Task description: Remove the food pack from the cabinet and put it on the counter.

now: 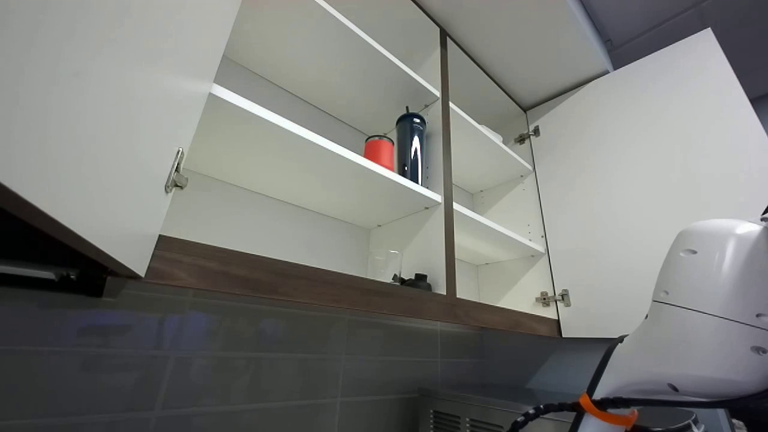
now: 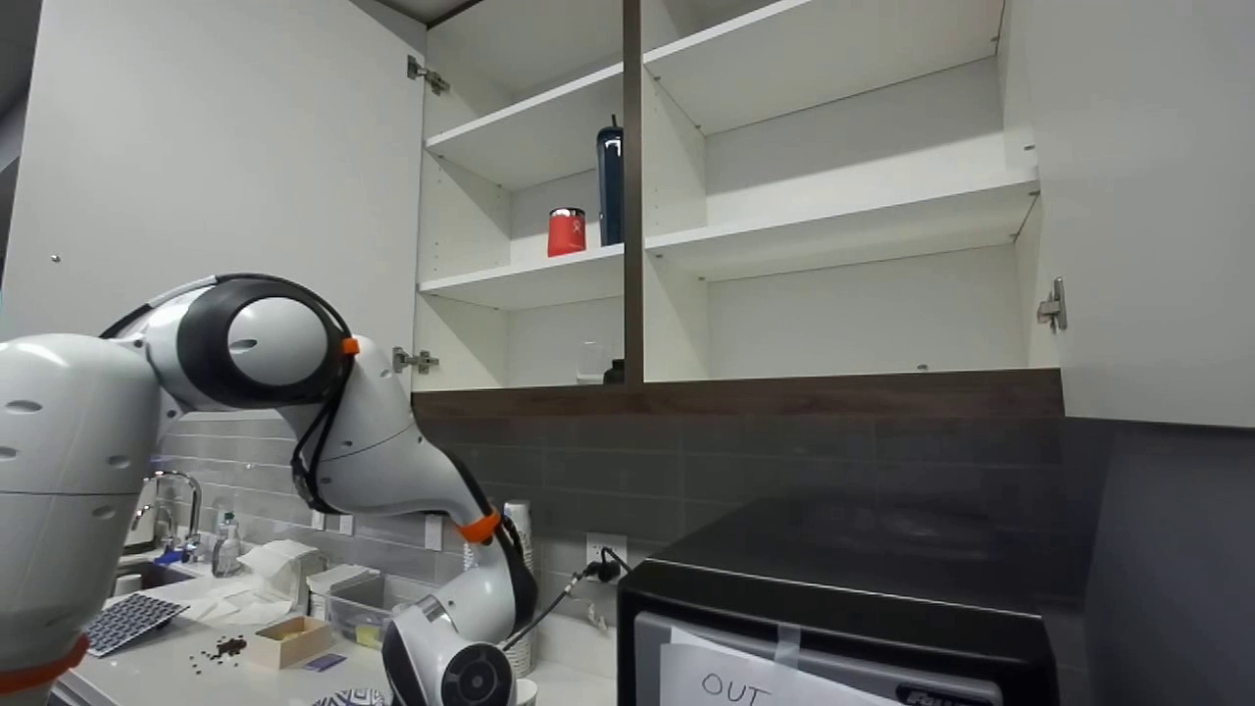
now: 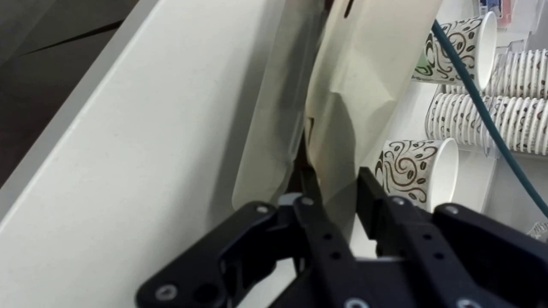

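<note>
The food pack (image 3: pixel 355 81) shows in the wrist view as a cream-white box with a rounded, slotted edge. It stands on edge at the white counter (image 3: pixel 141 141). A greyish half with rounded corners lies beside it, with a dark gap between. My gripper (image 3: pixel 336 173) has its fingers close together on both sides of the pack's wall, and the wall fills the space between them. The gripper and pack are out of view in both exterior views. The cabinet (image 1: pixel 324 279) has its doors open, also in an exterior view (image 2: pixel 843 392).
Patterned cups (image 3: pixel 417 171) and cup stacks (image 3: pixel 483 122) stand close beside the gripper, with a teal cable (image 3: pixel 492 102) across. A red cup (image 1: pixel 379 153) and dark blue bottle (image 1: pixel 410 147) stand on a shelf. A black appliance (image 2: pixel 833 549) stands beside the arm.
</note>
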Tool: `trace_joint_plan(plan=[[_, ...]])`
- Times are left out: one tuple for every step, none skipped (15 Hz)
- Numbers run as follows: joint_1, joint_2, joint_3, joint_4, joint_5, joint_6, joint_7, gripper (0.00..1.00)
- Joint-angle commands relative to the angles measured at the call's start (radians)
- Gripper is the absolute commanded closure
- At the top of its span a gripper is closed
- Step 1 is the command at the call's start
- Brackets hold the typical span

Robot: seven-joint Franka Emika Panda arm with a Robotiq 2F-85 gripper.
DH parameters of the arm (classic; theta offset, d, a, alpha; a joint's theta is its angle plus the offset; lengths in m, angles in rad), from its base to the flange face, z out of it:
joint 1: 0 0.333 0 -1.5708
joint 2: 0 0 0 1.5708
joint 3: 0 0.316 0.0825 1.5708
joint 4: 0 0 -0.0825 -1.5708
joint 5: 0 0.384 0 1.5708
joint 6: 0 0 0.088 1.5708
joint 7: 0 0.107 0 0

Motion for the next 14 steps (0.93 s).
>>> trace_joint_plan(plan=[[0.021, 0.028, -0.015, 0.021, 0.047, 0.02, -0.042, 0.47], [0.022, 0.025, -0.017, 0.02, 0.041, 0.025, -0.038, 0.41], [0.022, 0.015, -0.018, 0.016, 0.038, 0.025, -0.037, 0.34], [0.022, 0.001, -0.019, 0.008, 0.026, 0.021, -0.028, 0.26], [0.026, -0.012, -0.018, -0.001, 0.0, 0.034, -0.011, 0.19], [0.03, -0.022, -0.016, -0.006, -0.005, 0.052, -0.001, 0.12], [0.033, -0.033, -0.014, -0.013, -0.022, 0.065, 0.013, 0.04], [0.036, -0.044, -0.013, -0.019, -0.03, 0.085, 0.015, 0.01], [0.039, -0.057, -0.012, -0.024, -0.036, 0.105, 0.018, 0.0], [0.043, -0.072, -0.009, -0.032, -0.046, 0.126, 0.035, 0.0], [0.046, -0.085, -0.007, -0.037, -0.053, 0.146, 0.05, 0.0], [0.049, -0.107, -0.004, -0.048, -0.065, 0.167, 0.068, 0.0], [0.052, -0.126, -0.001, -0.056, -0.08, 0.185, 0.089, 0.0], [0.052, -0.156, 0.009, -0.071, -0.099, 0.202, 0.1, 0.0]])
